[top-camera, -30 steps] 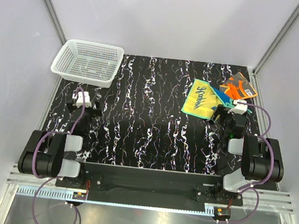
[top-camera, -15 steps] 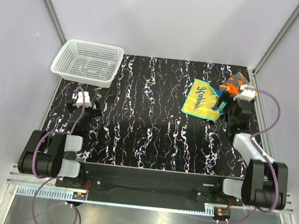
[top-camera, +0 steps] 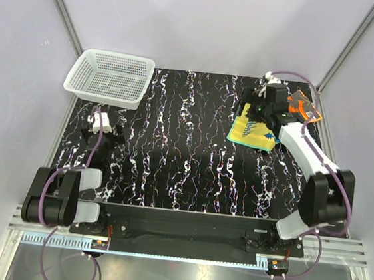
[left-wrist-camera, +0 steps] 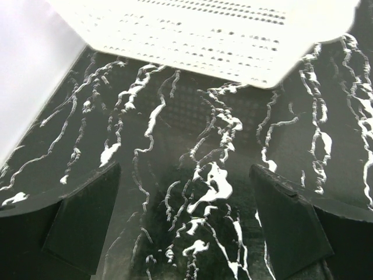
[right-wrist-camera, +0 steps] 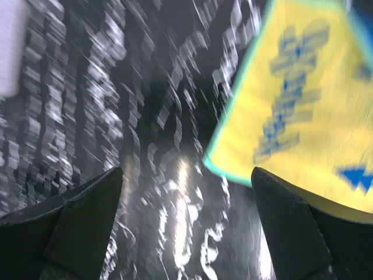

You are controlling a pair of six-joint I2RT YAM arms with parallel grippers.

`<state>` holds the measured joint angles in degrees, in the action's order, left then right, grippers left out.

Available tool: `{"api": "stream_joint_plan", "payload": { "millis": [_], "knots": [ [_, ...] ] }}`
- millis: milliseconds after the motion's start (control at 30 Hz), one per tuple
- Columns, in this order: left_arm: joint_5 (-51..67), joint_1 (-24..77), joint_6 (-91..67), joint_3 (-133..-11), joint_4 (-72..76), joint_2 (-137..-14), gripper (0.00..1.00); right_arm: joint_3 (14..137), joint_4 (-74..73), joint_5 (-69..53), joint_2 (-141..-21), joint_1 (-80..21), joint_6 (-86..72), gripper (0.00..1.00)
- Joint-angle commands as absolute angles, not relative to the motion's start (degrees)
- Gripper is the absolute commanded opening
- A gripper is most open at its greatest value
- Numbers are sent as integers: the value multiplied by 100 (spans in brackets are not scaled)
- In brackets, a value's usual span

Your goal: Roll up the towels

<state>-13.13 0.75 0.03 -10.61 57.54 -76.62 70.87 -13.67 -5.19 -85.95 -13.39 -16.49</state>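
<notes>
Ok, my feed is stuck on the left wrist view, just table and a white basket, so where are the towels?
Observer: Both are at the far right of the table; the yellow towel lies mostly flat, lettering up.
Operator: And the orange one?
Observer: The orange towel sits right beside it in the far right corner, partly hidden by the right arm.
Operator: Right gripper holding anything?
Observer: No, the right gripper is open and empty over the yellow towel's far part.

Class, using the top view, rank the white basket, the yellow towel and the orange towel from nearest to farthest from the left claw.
1. White basket, far left, just beyond the left claw.
2. Yellow towel, across the table, right side.
3. Orange towel, far right edge, beside it.
</notes>
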Motion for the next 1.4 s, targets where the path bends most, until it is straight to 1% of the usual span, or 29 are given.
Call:
{"api": "stream_joint_plan", "payload": {
  "millis": [0,33,67,133,167,200,233,267,300,333,367,433,467,600,767,900,1200,1367],
  "knots": [
    [-2061,18,-499,-1912,3736,-6937,99,7487,-3022,-370,-9104,-1397,-2039,100],
    [-2509,18,-1510,-2412,2578,-6647,99,7584,-3093,-273,-9288,-1397,-2030,100],
    [-2923,18,-1816,-3252,1253,-6636,99,7628,-3198,-264,-9394,-1397,-2013,100],
    [-2525,18,-2552,-3707,435,-6435,99,7725,-3269,-255,-9746,-1397,-2021,98],
    [-2087,18,-2766,-4101,39,-6286,99,7752,-3287,-290,-9860,-1389,-2030,97],
    [-1796,18,-2934,-4209,-513,-5927,99,7787,-3270,-334,-10079,-1406,-2056,95],
    [-1515,18,-3136,-4227,-606,-5706,99,7787,-3261,-377,-10177,-1406,-2065,94],
    [-990,18,-3277,-4132,-546,-5487,99,7787,-3174,-404,-10273,-1415,-2083,94],
    [-854,18,-3496,-3739,-301,-5041,99,7778,-3138,-430,-10422,-1441,-2127,93],
    [-748,18,-4159,-3544,-203,-4827,99,7796,-3103,-387,-10502,-1468,-2118,93],
    [-295,9,-4323,-3377,111,-4677,99,7822,-3103,-361,-10590,-1503,-2127,92],
    [339,0,-3993,-3322,298,-4500,99,7971,-3155,-142,-10827,-1634,-2118,92],
    [569,9,-3947,-3418,90,-4517,99,8024,-3207,-80,-10915,-1678,-2092,92],
    [422,9,-3692,-3814,-658,-4562,99,8331,-3296,193,-11363,-1863,-2066,92],
    [483,0,-3472,-3657,-791,-4237,99,8683,-3594,773,-11759,-2021,-2048,92],
    [545,9,-3358,-3630,-879,-4140,99,8885,-3674,905,-11988,-2135,-2065,92],
    [598,9,-3243,-3630,-914,-4131,99,9386,-4122,844,-11681,-2347,-2136,90],
    [641,9,-3217,-3630,-923,-4192,99,9536,-4297,1212,-11794,-2356,-2127,90]
  ]
}}
